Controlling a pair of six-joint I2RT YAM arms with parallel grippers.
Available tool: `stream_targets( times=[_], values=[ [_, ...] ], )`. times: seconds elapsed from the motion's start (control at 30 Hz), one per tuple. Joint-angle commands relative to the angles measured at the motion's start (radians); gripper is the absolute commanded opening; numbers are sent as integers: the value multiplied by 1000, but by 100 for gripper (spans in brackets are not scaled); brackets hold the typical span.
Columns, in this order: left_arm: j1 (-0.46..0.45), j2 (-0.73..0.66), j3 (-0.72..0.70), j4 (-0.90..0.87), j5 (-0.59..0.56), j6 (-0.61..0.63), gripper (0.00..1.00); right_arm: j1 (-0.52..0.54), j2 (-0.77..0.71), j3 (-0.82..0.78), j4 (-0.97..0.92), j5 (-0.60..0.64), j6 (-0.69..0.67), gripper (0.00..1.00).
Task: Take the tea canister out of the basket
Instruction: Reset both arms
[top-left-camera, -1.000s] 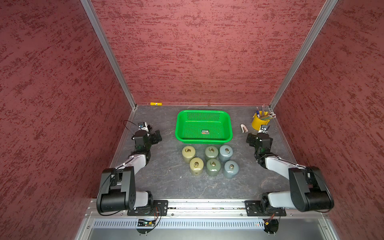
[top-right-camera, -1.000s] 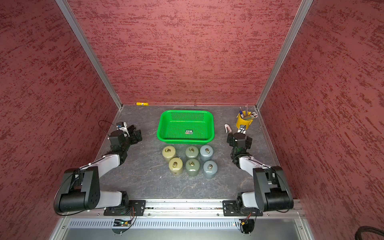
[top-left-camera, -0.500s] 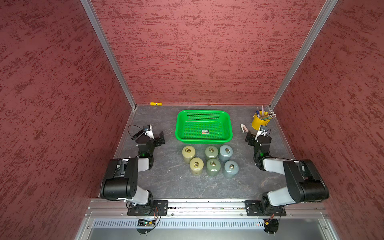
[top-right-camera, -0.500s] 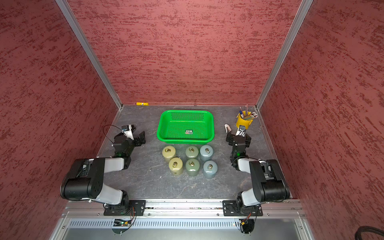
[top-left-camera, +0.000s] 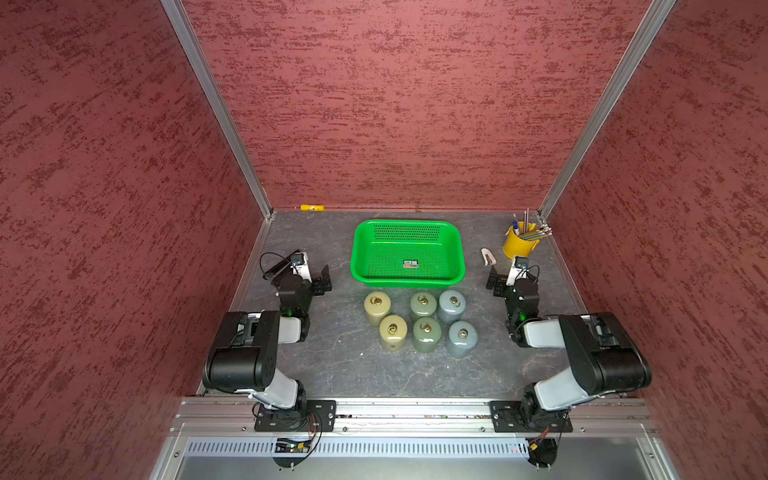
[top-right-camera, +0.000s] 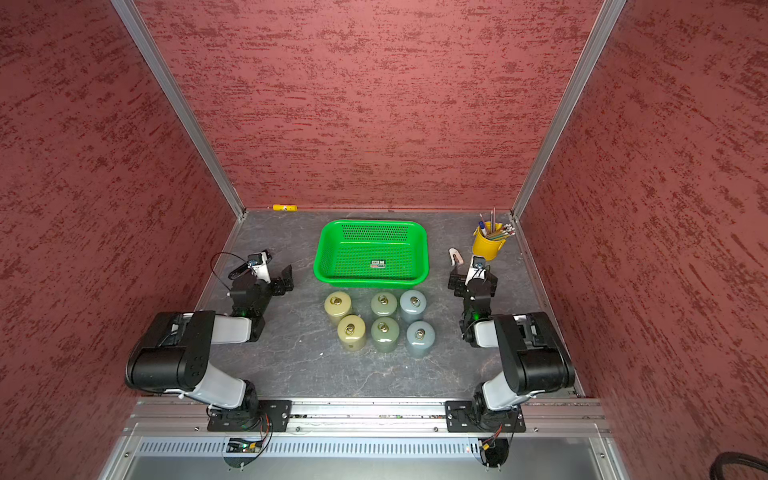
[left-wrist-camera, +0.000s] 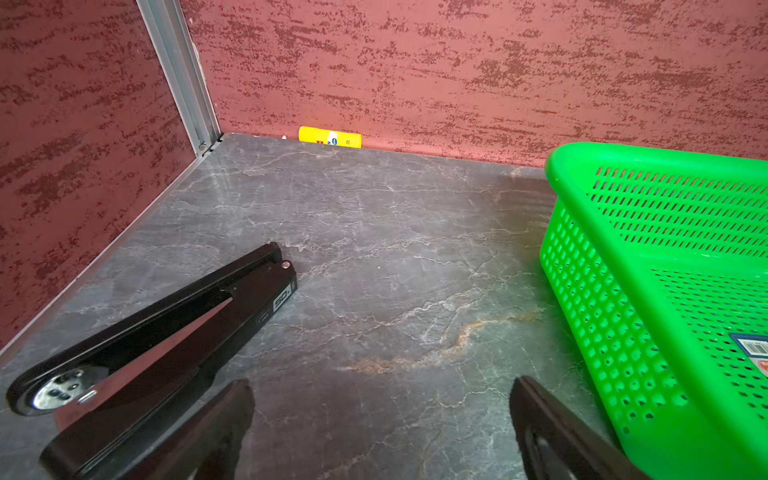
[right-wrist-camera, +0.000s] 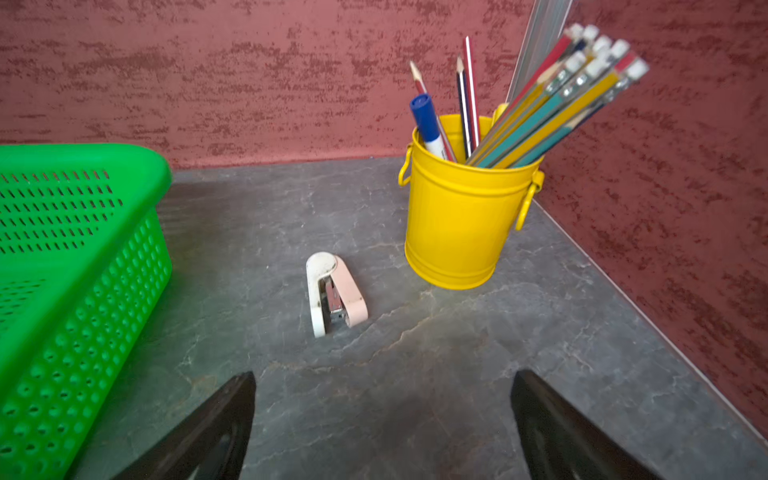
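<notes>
Presently both arms sit folded low at the table's sides. Left gripper (left-wrist-camera: 382, 386): jaws spread wide, nothing between them, pointing toward the back wall, with the green basket (left-wrist-camera: 602, 311) just beside its inner jaw. Right gripper (right-wrist-camera: 384, 376): jaws likewise wide apart and empty, facing a small pink-and-white stapler (right-wrist-camera: 334, 293) and the yellow pencil bucket (right-wrist-camera: 461, 216). Basket interior in both top views: only a sticker (top-left-camera: 410, 263) on the mesh floor, no canister inside. Six tea canisters (top-left-camera: 426, 334) stand on the tabletop in two rows of three, just in front of the basket's near rim (top-left-camera: 405, 283) and between the two arms. All are upright, long axis vertical, ring-pull lids up. They lie behind and inward of both sets of jaws, so neither wrist view shows them. The olive-yellow canister (top-left-camera: 377, 306) is nearer the left arm, the blue-grey canister (top-left-camera: 451, 305) nearer the right. Judgement: nothing remains to lift out, so the task looks complete.
</notes>
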Motion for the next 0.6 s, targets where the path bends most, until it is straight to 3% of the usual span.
stream_targets(
  times=[0.0, 0.57],
  values=[
    [-10, -1, 11, 25, -21, 17, 100, -5, -4, -7, 55, -17, -7, 99],
    [-12, -2, 12, 23, -24, 19, 100, -4, 3, 33, -3, -36, -17, 99]
  ],
)
